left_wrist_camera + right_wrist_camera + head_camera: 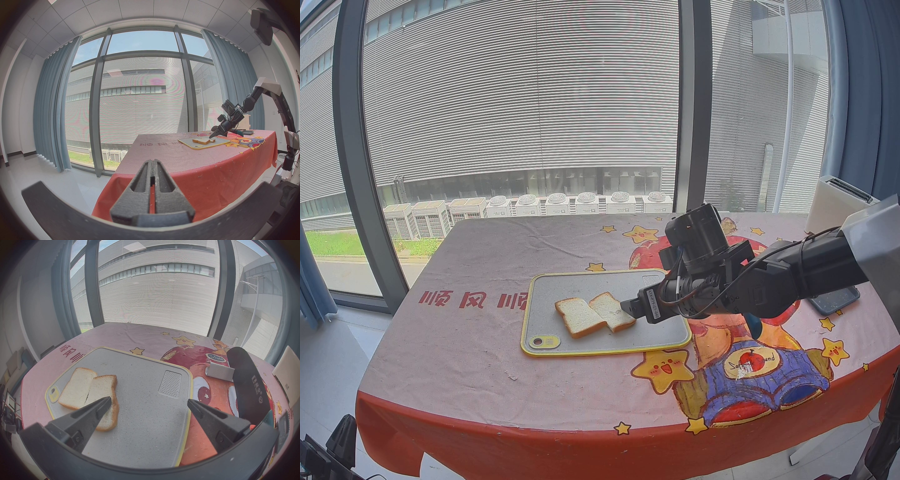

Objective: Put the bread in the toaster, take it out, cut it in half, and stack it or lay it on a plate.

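I see my right pincer (148, 400) spread wide over the board (147, 377), beside two bread halves (104, 393); left pincer (152, 162) closed, off the desk (175, 147).

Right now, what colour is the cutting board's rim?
Yellow rim, best seen in the right wrist view.

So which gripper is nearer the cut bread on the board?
Right. The right gripper is open over the cutting board, just beside the bread. The left gripper is shut, out beyond the table edge, far from it.
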